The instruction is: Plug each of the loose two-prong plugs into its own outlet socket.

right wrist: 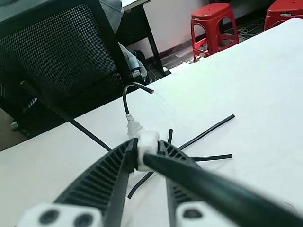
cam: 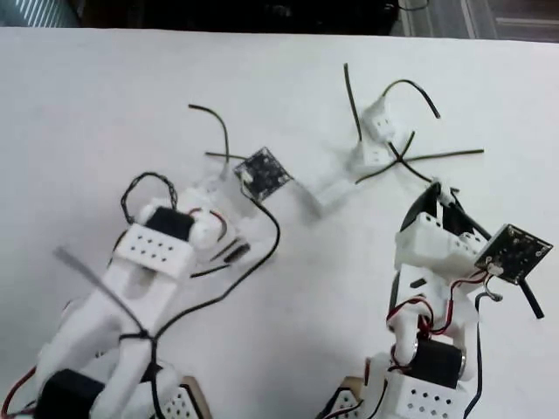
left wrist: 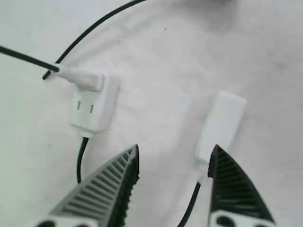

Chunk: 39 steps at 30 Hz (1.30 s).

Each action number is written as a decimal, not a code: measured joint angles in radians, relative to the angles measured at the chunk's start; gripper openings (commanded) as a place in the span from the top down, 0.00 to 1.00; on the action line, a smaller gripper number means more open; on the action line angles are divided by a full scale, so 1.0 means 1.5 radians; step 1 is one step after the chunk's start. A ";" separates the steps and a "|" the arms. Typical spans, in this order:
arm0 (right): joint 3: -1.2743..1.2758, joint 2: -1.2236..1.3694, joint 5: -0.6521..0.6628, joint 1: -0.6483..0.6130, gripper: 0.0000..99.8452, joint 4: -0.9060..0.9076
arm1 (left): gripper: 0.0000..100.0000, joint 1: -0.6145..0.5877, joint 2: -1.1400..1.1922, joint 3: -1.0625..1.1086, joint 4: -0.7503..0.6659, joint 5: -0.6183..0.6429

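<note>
Two right fingers (right wrist: 116, 168) are clamped on a white plug (right wrist: 147, 137); the right gripper (right wrist: 148, 147) has it near the worktop's (cam: 105, 96) right edge, seemingly lifted. The plug's long axis runs along the fingers; its cord (right wrist: 127, 101) leaves the near end and runs back over the right finger. Its prongs are hidden, so I cannot tell which way they face.

The left gripper (left wrist: 175, 151) stands spread with nothing between its fingers, left of the worktop's middle. Just past the tips lies a socket (left wrist: 92, 106), flat, its two slots facing up. Apart from it is a long white block (left wrist: 220, 123), its cabled end at the dark fingertip and its long axis roughly in line with the fingers. More loose pieces (cam: 374, 140) lie toward the far edge, right of middle.

The step in hand looks like bringing the held plug to a socket. The next move probably calls for turning the prongs square to the slots, with the left gripper steadying the socket against the push.
</note>
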 measured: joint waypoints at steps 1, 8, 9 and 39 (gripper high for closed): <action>0.000 0.000 0.000 0.000 0.98 0.000 | 0.77 0.000 0.025 -0.003 -0.002 0.001; 0.002 0.000 0.000 0.000 0.98 0.000 | 0.77 0.028 0.092 -0.031 0.021 0.001; 0.008 -0.001 0.000 0.000 0.98 0.000 | 0.78 0.043 0.090 -0.026 0.028 0.001; 0.013 -0.001 0.000 0.000 0.98 0.000 | 0.71 0.080 0.266 -0.166 0.100 -0.032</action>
